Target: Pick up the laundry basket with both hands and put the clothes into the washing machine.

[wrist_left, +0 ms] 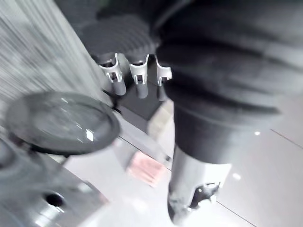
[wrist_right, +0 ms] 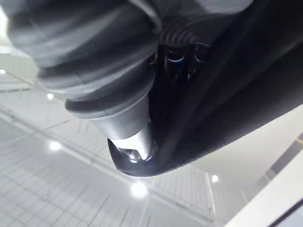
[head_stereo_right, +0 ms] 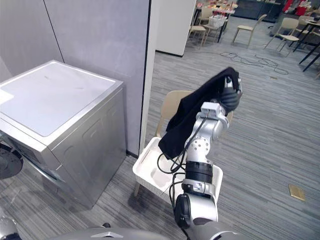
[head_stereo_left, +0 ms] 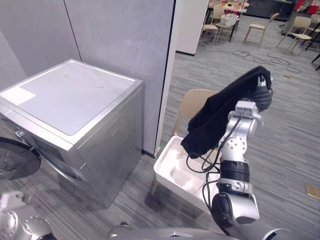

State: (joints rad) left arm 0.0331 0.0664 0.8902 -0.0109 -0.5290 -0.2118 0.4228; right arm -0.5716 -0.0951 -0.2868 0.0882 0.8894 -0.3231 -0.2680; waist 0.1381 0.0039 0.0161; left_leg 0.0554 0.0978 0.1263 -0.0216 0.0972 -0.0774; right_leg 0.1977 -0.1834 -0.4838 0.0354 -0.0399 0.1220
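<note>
Right eye view showed the right hand (head_stereo_right: pixel 230 99) clenched on the black garment (head_stereo_right: pixel 184 126): soft, light, floppy, trailing below the hand. I'd bunch it mid-cloth.

Floor (head_stereo_left: pixel 290 150): grey striped planks, right and bottom of frame.
Washing machine (head_stereo_left: pixel 75 95): stands at left.
Chair (head_stereo_left: pixel 196 102): centre, carrying a white basket (head_stereo_left: pixel 170 161).
Cables (head_stereo_left: pixel 260 59): loose, upper right.
</note>
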